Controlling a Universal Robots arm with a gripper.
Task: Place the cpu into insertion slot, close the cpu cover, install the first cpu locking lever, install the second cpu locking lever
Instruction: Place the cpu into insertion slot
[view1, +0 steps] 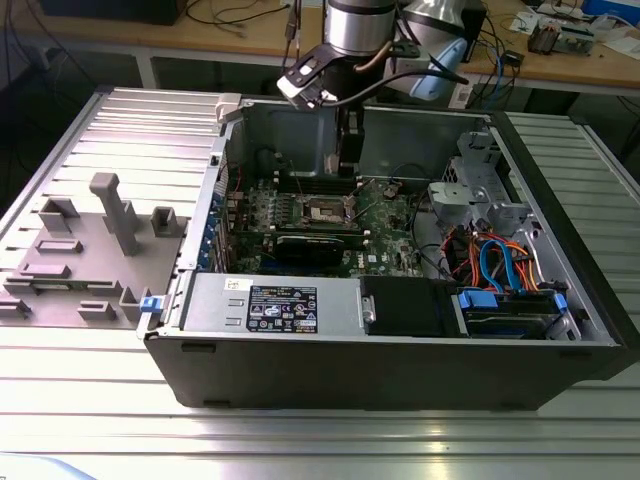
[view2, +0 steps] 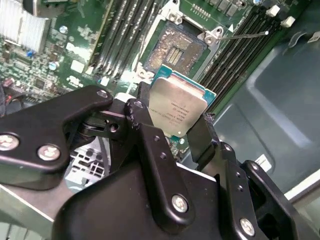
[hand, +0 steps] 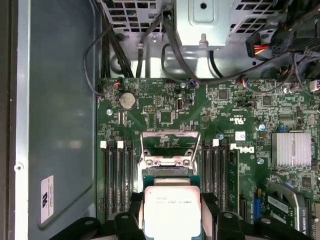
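My gripper (view2: 175, 114) is shut on the cpu (view2: 178, 106), a flat silver square with a green edge, pinched by two opposite sides between black fingers (view2: 144, 107). The cpu hangs a little above the green board, just beside the insertion slot (view2: 175, 50), whose dark recess with gold contacts lies uncovered. In the first wrist view the cpu (hand: 171, 209) sits in the gripper (hand: 171, 212), and the silver cpu cover (hand: 168, 134) stands swung up beyond it. A thin locking lever (view2: 247, 35) sticks out beside the slot. The exterior view has the gripper (view1: 347, 152) inside the case, above the slot (view1: 330, 212).
Long black memory slots (hand: 116, 175) flank the socket on both sides. A finned heat sink (hand: 291, 149) and a black card (view1: 315, 245) lie nearby. Cables and a drive cage (view1: 490, 195) fill the exterior view's right. Grey fixtures (view1: 110, 215) stand outside the case.
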